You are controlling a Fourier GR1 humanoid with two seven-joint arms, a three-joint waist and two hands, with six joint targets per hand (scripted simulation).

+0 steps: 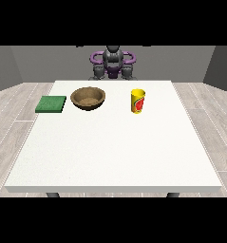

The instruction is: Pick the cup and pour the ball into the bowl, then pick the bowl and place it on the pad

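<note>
A large white rectangular table (110, 156) fills most of the front view, and the robot (113, 61) stands behind its far edge, small at the top, with a grey and black body and purple parts at the hips. Both arms are kept close to the body and they do not reach over the table. The hand at the view's left (99, 71) and the hand at the view's right (128, 71) show only as small black bits at the top edge of the view; I cannot tell if their fingers are straight or curled, and neither hand touches any object. Three things stand in a row on the far half of the table. The yellow cup with a red mark on its side (138, 101) stands upright at the right of the row, well apart from both hands. The ball of the task is not visible, so I cannot tell if it is inside the cup. The round brown wooden bowl (88, 98) is left of the cup, near the middle, with its opening up. The flat green square pad (51, 104) lies near the table's left edge, just beside the bowl but not touching it.
</note>
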